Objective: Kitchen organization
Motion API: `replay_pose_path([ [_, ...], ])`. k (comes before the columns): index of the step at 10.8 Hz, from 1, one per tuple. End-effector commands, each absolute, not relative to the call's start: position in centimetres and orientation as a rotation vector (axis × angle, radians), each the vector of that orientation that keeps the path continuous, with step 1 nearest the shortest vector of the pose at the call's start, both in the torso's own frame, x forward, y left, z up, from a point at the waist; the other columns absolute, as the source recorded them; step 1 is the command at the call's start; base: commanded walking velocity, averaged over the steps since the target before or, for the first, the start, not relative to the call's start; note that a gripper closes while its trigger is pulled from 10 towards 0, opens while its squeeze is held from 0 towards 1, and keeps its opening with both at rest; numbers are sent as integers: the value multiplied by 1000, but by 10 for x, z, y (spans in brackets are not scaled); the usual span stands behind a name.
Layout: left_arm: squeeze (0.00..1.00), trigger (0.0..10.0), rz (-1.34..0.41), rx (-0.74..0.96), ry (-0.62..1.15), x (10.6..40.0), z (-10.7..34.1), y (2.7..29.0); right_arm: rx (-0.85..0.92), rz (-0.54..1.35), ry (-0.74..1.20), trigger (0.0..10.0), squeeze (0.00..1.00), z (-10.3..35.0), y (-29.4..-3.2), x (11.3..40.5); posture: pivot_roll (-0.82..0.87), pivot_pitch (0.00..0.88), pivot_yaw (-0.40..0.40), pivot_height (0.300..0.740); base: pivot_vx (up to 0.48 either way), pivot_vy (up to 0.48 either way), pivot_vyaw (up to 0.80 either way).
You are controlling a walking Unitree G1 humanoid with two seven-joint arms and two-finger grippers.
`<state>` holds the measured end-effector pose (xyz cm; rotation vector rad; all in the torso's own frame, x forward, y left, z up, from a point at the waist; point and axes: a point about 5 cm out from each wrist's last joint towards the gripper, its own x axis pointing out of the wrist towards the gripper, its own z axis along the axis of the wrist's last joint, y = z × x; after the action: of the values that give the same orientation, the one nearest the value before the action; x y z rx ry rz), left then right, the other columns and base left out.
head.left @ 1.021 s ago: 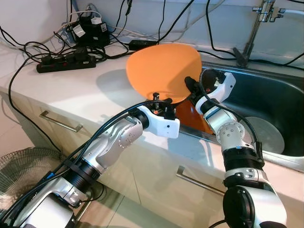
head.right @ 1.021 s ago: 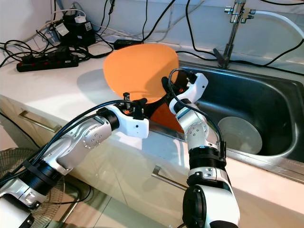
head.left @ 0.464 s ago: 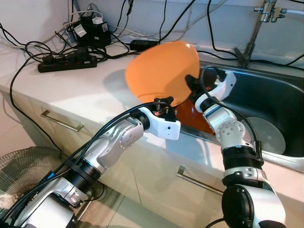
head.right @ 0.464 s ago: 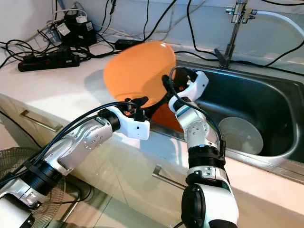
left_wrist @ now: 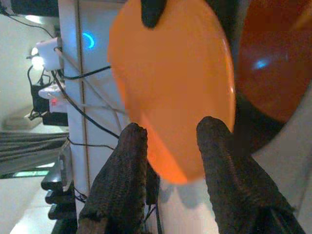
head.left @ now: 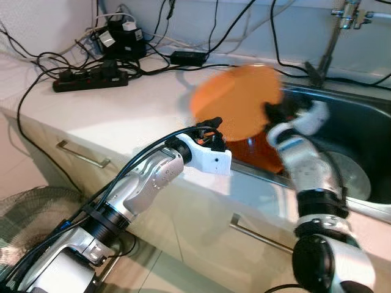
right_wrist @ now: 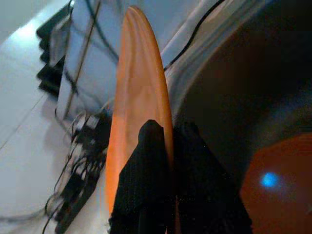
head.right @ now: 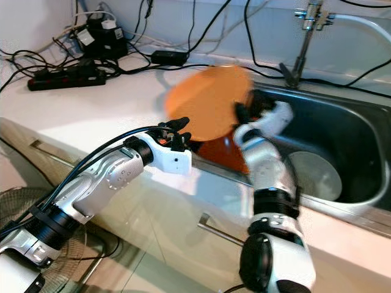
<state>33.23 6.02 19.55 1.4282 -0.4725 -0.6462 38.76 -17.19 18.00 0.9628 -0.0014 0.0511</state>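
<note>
The stainless-steel sink basin (head.right: 342, 140) sits in the pale white countertop (head.left: 122, 110). Above its near left edge, the round, glossy, shallow orange plastic plate (head.left: 239, 101) is held on edge, motion-blurred. The right gripper (right_wrist: 168, 161) pinches its rim between closed fingers. The left gripper (left_wrist: 168, 146) hovers just beside the plate, jaws parted, empty.
</note>
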Motion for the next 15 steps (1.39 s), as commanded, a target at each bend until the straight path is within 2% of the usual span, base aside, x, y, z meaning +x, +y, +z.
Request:
replay_pose_path([
  [1, 0, 10000, -628, 1422, -496, 331, 200, 61, 1018, 30, -64, 0, 0, 194, -178, 391, 136, 0, 75, 740, 0, 0, 0],
  [3, 0, 10000, -622, 1401, -484, 330, 198, 64, 1101, -91, -81, 0, 0, 188, -199, 392, 141, 0, 73, 740, 0, 0, 0],
  [5, 0, 10000, -610, 1372, -470, 330, 197, 66, 1102, -214, -102, 0, 0, 181, -221, 390, 147, 0, 71, 740, 0, 0, 0],
  [6, 0, 10000, -589, 1304, -452, 331, 196, 69, 1043, -229, -119, 706, 0, 181, -227, 388, 147, 0, 71, 740, 0, 0, 0],
  [7, 0, 10000, -560, 1160, -402, 333, 193, 73, 975, -222, -113, 10000, 0, 180, -226, 389, 142, 0, 72, 740, 0, 0, 0],
  [8, 0, 10000, -514, 974, -335, 336, 190, 77, 921, -225, -97, 10000, 0, 176, -224, 389, 144, 0, 71, 740, 0, 0, 0],
  [10, 0, 10000, -456, 780, -249, 340, 184, 86, 883, -232, -56, 10000, 0, 167, -220, 390, 148, 0, 69, 740, 0, 0, 0],
  [11, 0, 10000, -413, 593, -196, 342, 185, 91, 866, -231, -30, 10000, 0, 162, -217, 390, 153, 0, 67, 740, 0, 0, 0],
  [13, 0, 10000, -396, 445, -159, 343, 189, 93, 860, -233, 1, 10000, 0, 157, -212, 390, 155, 0, 64, 740, 0, 0, 0],
  [15, 0, 10000, -389, 422, -119, 342, 189, 90, 845, -216, 77, 10000, 0, 147, -203, 392, 158, 0, 62, 740, 0, 0, 0],
])
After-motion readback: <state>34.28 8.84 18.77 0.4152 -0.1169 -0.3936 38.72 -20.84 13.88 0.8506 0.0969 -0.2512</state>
